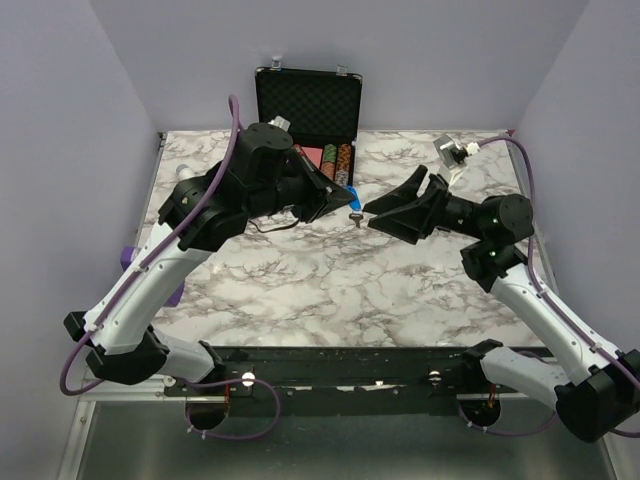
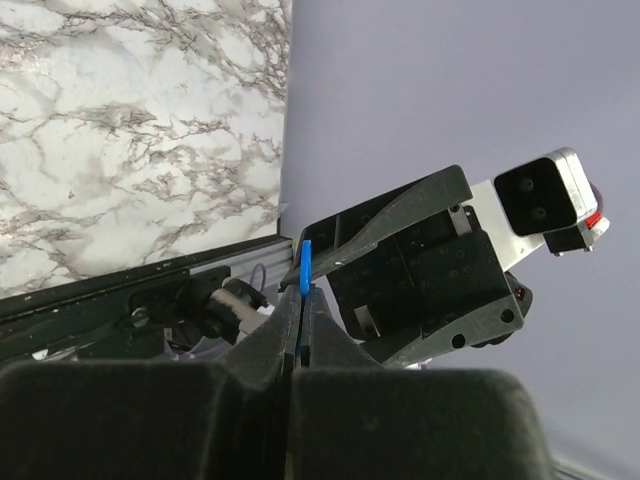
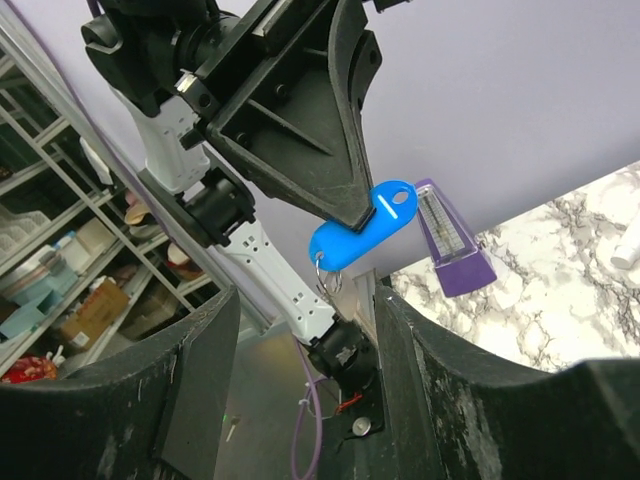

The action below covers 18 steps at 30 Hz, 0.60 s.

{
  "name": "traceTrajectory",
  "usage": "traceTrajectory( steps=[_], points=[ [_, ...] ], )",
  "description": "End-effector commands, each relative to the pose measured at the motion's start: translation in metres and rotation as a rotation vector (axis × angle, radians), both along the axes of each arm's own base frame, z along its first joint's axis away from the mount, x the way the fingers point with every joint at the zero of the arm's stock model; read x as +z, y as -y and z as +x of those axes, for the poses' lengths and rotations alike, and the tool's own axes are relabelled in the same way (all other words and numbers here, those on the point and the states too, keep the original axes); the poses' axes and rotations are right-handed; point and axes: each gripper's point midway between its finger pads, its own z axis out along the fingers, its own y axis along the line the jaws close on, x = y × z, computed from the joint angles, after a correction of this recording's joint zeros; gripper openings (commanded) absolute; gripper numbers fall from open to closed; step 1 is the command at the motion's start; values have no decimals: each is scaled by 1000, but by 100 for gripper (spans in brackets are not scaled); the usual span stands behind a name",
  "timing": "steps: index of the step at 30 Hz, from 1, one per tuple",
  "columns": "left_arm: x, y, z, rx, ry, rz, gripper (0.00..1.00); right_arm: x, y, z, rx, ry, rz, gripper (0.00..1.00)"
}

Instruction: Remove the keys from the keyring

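The keyring's blue tag (image 3: pixel 360 228) is pinched near its middle between the tips of my left gripper (image 1: pixel 345 200), which holds it in the air above the middle of the marble table. It shows edge-on in the left wrist view (image 2: pixel 305 265). A thin metal ring (image 3: pixel 328 278) hangs from the tag's lower end, and a pale key (image 3: pixel 345 292) hangs from the ring. My right gripper (image 3: pixel 305 300) is open. Its fingers are spread wide just below the tag, and the key hangs close to the inner face of the right-hand finger (image 3: pixel 400 360). I cannot tell whether they touch.
An open black case (image 1: pixel 306 100) with poker chips stands at the table's back edge behind my left gripper. A purple metronome (image 3: pixel 450 240) stands at the table's left edge. A white cylinder (image 3: pixel 630 245) lies on the marble table (image 1: pixel 330 280).
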Motion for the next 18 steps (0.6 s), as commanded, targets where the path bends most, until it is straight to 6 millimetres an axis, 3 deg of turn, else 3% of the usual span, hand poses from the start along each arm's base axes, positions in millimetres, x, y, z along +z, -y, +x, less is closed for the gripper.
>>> traceTrajectory(
  steps=[1, 18],
  points=[
    [11, -6, -1, 44, -5, -60, 0, 7, -6, 4, -17, 23, -6, 63],
    [6, -9, 6, 99, 0, -87, 0, 2, -18, 7, -26, 17, -20, 45]
  ],
)
